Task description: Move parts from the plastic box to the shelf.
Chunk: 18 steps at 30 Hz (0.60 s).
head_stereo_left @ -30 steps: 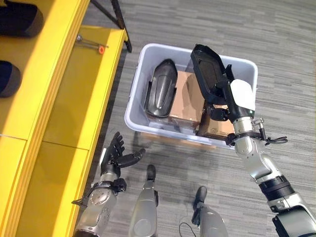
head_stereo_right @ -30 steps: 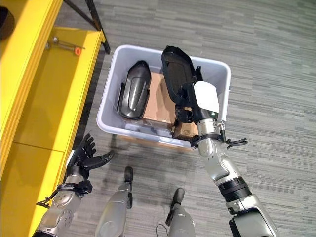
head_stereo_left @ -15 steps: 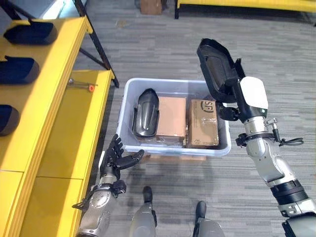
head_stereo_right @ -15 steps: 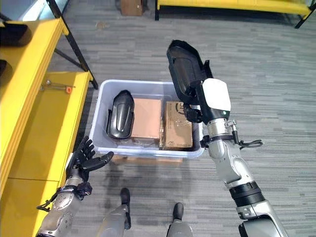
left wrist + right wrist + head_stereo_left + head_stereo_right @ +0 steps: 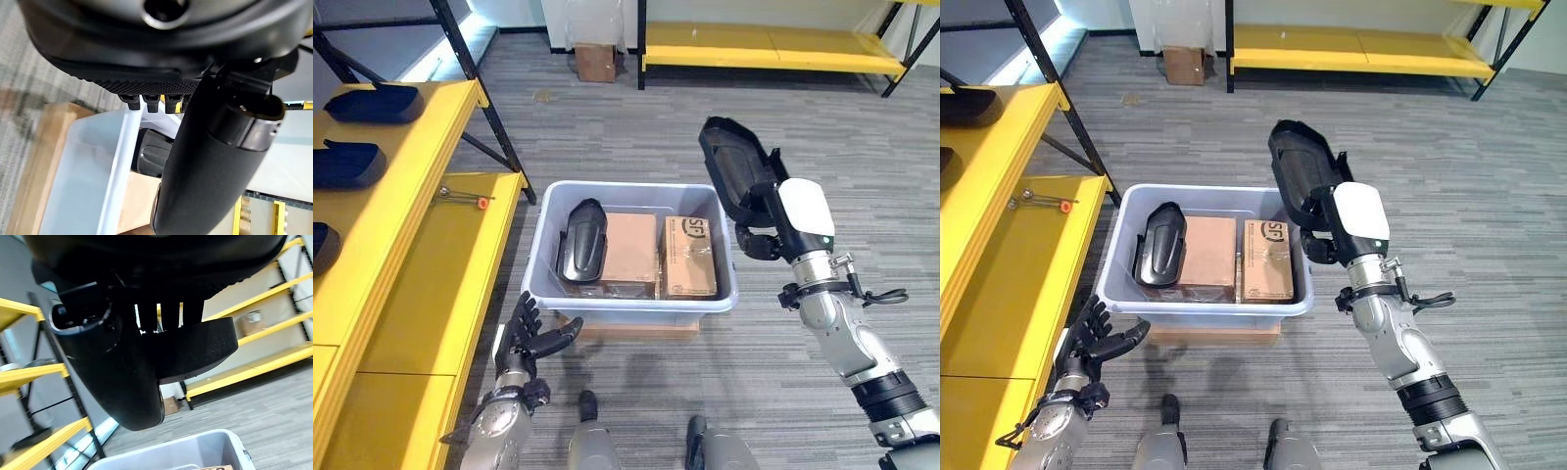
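Right hand [image 5: 766, 227] clamped round a black moulded part [image 5: 732, 174], held upright above the plastic box's [image 5: 636, 304] 3 o'clock rim. Half a second ago the part stood over the box's right end; the camera has lifted since, bringing far shelving into sight, so much of that shift is the view's own. Part is clear of the box: lift done, carry pending. Second black part [image 5: 580, 241] lies at the box's 9 o'clock beside two cartons [image 5: 630, 254]. Left hand [image 5: 528, 338] hangs empty, fingers spread, at 7 o'clock. Yellow shelf [image 5: 401, 245] at 9 o'clock, parts already on it.
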Available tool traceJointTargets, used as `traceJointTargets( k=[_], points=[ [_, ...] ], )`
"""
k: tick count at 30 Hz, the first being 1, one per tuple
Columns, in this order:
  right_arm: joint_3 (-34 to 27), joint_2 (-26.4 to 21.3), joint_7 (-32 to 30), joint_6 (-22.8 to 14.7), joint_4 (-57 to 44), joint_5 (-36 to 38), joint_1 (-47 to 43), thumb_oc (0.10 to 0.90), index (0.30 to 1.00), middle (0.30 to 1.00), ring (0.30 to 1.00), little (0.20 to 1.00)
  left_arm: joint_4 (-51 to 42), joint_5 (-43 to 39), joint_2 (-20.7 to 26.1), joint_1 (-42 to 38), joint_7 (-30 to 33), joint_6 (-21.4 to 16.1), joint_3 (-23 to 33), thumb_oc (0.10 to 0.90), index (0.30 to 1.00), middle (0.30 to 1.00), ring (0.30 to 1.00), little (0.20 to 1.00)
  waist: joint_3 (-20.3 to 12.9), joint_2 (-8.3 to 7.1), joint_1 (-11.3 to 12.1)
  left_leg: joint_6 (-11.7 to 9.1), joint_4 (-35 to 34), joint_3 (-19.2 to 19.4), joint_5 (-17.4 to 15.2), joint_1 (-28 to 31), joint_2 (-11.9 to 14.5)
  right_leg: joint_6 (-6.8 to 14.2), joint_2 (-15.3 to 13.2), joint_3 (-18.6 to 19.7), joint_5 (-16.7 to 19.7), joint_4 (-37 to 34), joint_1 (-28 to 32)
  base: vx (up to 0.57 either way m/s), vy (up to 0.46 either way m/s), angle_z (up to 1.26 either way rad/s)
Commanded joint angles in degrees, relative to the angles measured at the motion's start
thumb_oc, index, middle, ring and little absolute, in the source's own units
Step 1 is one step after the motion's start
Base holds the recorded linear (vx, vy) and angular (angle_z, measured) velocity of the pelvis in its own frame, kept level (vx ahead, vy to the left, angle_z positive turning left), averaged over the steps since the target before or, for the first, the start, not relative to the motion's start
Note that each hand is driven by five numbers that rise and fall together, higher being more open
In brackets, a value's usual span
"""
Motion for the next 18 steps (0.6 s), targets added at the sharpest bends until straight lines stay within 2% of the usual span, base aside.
traceJointTargets(
  k=[1, 2, 3, 4, 5, 7, 9, 10, 11, 12, 13, 14, 16, 17, 18],
  points=[
    [-2.49, -2.74, -4.11, -3.99, -5.0, 2.22, -11.54, 0.4, 0.3, 0.3, 0.3, 0.3, -2.27, -0.34, -1.01, -0.71, 0.4, -4.0, -0.43, 0.9, 1.0, 1.0, 1.0, 1.0, -1.83, 1.51, 2.03, -2.5, -0.09, -4.56, 14.04, -5.83, 6.51, 1.53, 1.64, -2.38, -4.26, -2.77, 3.78, -0.19, -0.225, 0.07],
    [-2.5, -3.25, -4.41, -3.96, -4.65, 2.38, -11.79, 0.4, 0.3, 0.3, 0.3, 0.3, -0.76, -1.2, -1.71, -1.05, 0.04, -3.79, -1.28, 0.9, 1.0, 1.0, 1.0, 1.0, -1.09, 1.94, 2.34, -3.06, -0.98, -2.08, 16.77, -7.16, 6.46, 1.2, 1.35, -4.05, -3.72, -4.37, 4.41, -0.12, -0.14, 0.19],
    [-2.56, -3.59, -4.38, -3.87, -4.68, 2.43, -11.96, 0.4, 0.3, 0.3, 0.3, 0.3, -0.05, -1.51, -1.7, -1.24, -0.59, -3.61, -1.64, 0.9, 1.0, 1.0, 1.0, 1.0, -0.81, 1.9, 2.4, -2.74, -0.99, -0.95, 16.51, -7.45, 5.9, 1.26, 0.85, -4.97, -3.26, -5.24, 4.35, -0.15, -0.201, 0.45],
    [-3.16, -3.51, -4.66, -3.7, -5.17, 2.37, -11.34, 0.4, 0.3, 0.3, 0.3, 0.3, 0.62, -1.5, -1.69, -1.08, -1.28, -3.4, -1.89, 0.9, 1.0, 1.0, 1.0, 1.0, -0.61, 1.24, 2.32, -2.66, -1.02, 1.01, 15.48, -7.18, 5.16, 1.54, -0.21, -6.32, -2.59, -6.84, 4.71, -0.15, -0.206, 0.93],
    [-3.72, -3.15, -4.91, -3.73, -6.26, 2.0, -10.57, 0.4, 0.3, 0.3, 0.3, 0.3, 0.07, -1.21, -1.74, -0.22, -2.02, -3.48, -1.58, 0.9, 1.0, 1.0, 1.0, 1.0, -0.9, 0.88, 2.86, -2.71, 0.09, 1.62, 13.95, -6.69, 3.97, 2.34, -1.19, -7.62, -0.12, -11.08, 4.99, -0.16, -0.188, 1.13],
    [-4.62, -2.85, -5.32, -4.0, -8.19, 1.62, -9.8, 0.4, 0.3, 0.3, 0.3, 0.3, -0.9, -1.22, -2.05, 0.49, -2.12, -3.6, -1.2, 0.9, 1.0, 1.0, 1.0, 1.0, -1.5, 0.83, 2.74, -2.11, 2.53, 2.28, 11.38, -5.1, 2.86, 2.45, -1.84, -8.82, 2.13, -14.61, 5.12, -0.18, -0.127, 0.91],
    [-5.26, -2.92, -5.93, -4.21, -8.83, 1.34, -8.83, 0.4, 0.3, 0.3, 0.3, 0.3, -1.06, -1.13, -2.41, 0.4, -2.3, -3.4, -1.49, 0.9, 1.0, 1.0, 1.0, 1.0, -2.44, 0.57, 1.88, -0.65, 6.13, 3.95, 6.91, -2.87, 2.25, 2.03, -2.43, -10.76, 3.1, -17.28, 5.17, -0.14, -0.145, 0.69],
    [-5.56, -2.77, -6.11, -4.19, -8.76, 1.32, -8.16, 0.4, 0.3, 0.3, 0.3, 0.3, -1.02, -1.03, -2.66, 0.38, -2.35, -3.27, -1.65, 0.9, 1.0, 1.0, 1.0, 1.0, -3.32, 0.62, 1.42, -1.15, 7.41, 3.46, 4.23, -1.02, 1.81, 2.21, -2.57, -11.21, 2.44, -18.2, 5.6, -0.09, -0.093, 0.99],
    [-5.62, -2.76, -6.14, -4.21, -8.81, 1.3, -8.02, 0.4, 0.3, 0.3, 0.3, 0.3, -1.09, -1.02, -2.64, 0.47, -2.35, -3.27, -1.71, 0.9, 1.0, 1.0, 1.0, 1.0, -3.1, 0.76, 1.32, -0.41, 7.54, 3.94, 4.87, -1.45, 1.93, 1.92, -2.65, -12.21, 3.38, -18.3, 5.44, 0.04, -0.038, 1.32],
    [-6.13, -2.77, -6.26, -4.07, -8.86, 1.03, -7.03, 0.4, 0.3, 0.3, 0.3, 0.3, -1.49, -0.85, -2.97, 0.69, -2.48, -3.18, -1.9, 0.9, 1.0, 1.0, 1.0, 1.0, -3.91, 0.81, 0.64, -0.99, 9.18, 3.42, 2.47, 0.83, 1.58, 2.32, -3.06, -12.76, 2.94, -18.8, 5.83, -0.08, 0.014, 1.4],
    [-7.2, -3.26, -6.63, -3.73, -9.08, 0.6, -6.07, 0.4, 0.3, 0.3, 0.3, 0.3, -1.58, -0.58, -3.21, -0.03, -2.96, -2.97, -2.52, 0.9, 1.0, 1.0, 1.0, 1.0, -5.18, 1.29, -1.05, -1.09, 11.08, 5.97, 0.88, 4.71, 1.95, 2.32, -4.42, -16.02, 4.19, -19.27, 4.91, -0.04, 0.041, 1.23],
    [-7.97, -3.59, -6.95, -3.54, -9.25, 0.39, -5.28, 0.4, 0.3, 0.3, 0.3, 0.3, -2.03, -0.38, -3.25, -0.19, -3.32, -2.95, -2.87, 0.9, 1.0, 1.0, 1.0, 1.0, -5.87, 1.81, -2.05, -1.45, 10.48, 7.57, 0.18, 6.39, 2.01, 2.71, -5.36, -17.69, 4.82, -19.31, 4.63, -0.12, 0.112, 0.92],
    [-9.87, -4.36, -7.35, -3.18, -9.77, 0.07, -3.76, 0.4, 0.3, 0.3, 0.3, 0.3, -2.6, 0.3, -3.09, -0.58, -3.79, -2.92, -3.5, 0.9, 1.0, 1.0, 1.0, 1.0, -6.79, 2.93, -3.64, -1.95, 8.32, 10.34, -0.33, 8.88, 2.24, 3.6, -7.53, -20.25, 6.37, -18.97, 3.69, -0.09, 0.138, 1.46],
    [-10.04, -4.45, -7.33, -3.17, -9.9, 0.06, -3.54, 0.4, 0.3, 0.3, 0.3, 0.3, -2.61, 0.33, -3.12, -0.59, -3.78, -2.9, -3.63, 0.9, 1.0, 1.0, 1.0, 1.0, -6.85, 2.97, -3.7, -1.9, 8.03, 10.23, -0.22, 8.93, 2.11, 3.74, -7.66, -20.43, 6.42, -18.91, 3.73, -0.13, 0.205, 1.75],
    [-12.3, -5.19, -7.79, -2.76, -10.45, -0.08, -1.84, 0.4, 0.3, 0.3, 0.3, 0.3, -2.93, 0.64, -3.12, -0.94, -4.01, -3.03, -4.08, 0.9, 1.0, 1.0, 1.0, 1.0, -7.67, 4.12, -4.85, -2.36, 4.16, 12.66, -0.98, 10.19, 2.03, 5.04, -10.05, -22.63, 7.9, -18.08, 2.87, -0.07, 0.151, 1.23]
  ],
)
